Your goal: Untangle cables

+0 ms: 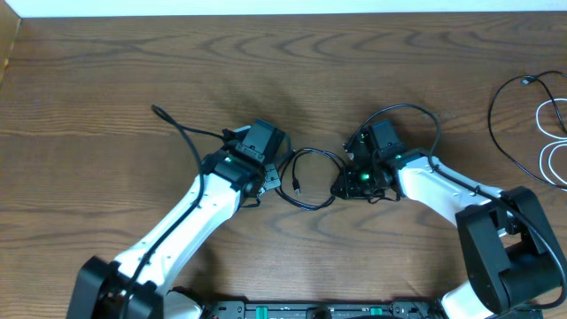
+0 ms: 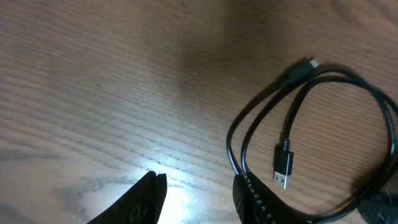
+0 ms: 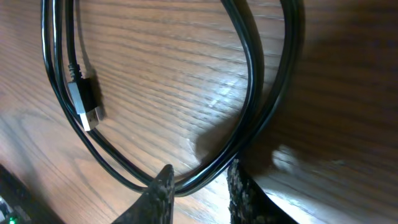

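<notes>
A thin black cable lies looped on the wooden table between my two grippers. In the left wrist view the cable curls to the right, with a USB plug inside the loop and a smaller plug at the top. My left gripper is open with only bare wood between its fingers; its right finger hangs above the loop. My right gripper is at two strands of the same cable. They run across the gap from one fingertip to the other.
A second black cable and a white cable lie at the table's far right edge. A thick black arm cable trails from the left arm. Both arm bases stand at the near edge.
</notes>
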Robot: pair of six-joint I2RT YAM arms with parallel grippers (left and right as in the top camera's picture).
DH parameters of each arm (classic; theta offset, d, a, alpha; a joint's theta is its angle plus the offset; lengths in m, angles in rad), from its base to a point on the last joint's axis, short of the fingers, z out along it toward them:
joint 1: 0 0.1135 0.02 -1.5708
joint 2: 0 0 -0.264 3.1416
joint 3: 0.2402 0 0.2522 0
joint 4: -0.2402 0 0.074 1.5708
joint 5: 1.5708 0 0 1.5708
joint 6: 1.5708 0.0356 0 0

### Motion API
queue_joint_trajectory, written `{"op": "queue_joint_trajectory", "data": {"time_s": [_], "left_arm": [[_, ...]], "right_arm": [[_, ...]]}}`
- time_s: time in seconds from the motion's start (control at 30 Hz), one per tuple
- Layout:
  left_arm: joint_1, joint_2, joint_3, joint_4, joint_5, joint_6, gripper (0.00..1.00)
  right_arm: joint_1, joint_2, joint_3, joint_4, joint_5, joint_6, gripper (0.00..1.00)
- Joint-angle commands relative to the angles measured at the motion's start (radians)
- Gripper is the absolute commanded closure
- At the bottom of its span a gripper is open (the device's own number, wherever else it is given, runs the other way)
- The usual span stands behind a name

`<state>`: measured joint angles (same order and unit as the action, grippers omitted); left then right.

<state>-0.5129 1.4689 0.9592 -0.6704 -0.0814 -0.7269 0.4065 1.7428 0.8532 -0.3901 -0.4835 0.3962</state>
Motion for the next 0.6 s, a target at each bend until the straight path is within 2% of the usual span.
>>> {"op": "queue_joint_trajectory", "data": {"time_s": [0.0,0.1,0.2,0.27,0.57], "left_arm": [[0.004,0.053,-0.019,0.023,0.024,0.017,0.59],[0.004,0.104,-0.019,0.057,0.061,0.017,0.58],[0.004,0.144,-0.019,0.095,0.109,0.017,0.46],[0.004,0.168,-0.019,0.124,0.142,0.017,0.41],[0.003,0.278,-0.019,0.252,0.247,0.017,0.41]], "right_arm": [[0.031,0.01,-0.011,0.02,0.01,0.031,0.77],[0.053,0.01,-0.011,0.043,0.014,0.032,0.78],[0.06,0.01,-0.011,0.043,0.029,0.038,0.79],[0.06,0.01,-0.011,0.042,0.029,0.038,0.79],[0.06,0.01,-0.011,0.039,0.029,0.038,0.79]]}}
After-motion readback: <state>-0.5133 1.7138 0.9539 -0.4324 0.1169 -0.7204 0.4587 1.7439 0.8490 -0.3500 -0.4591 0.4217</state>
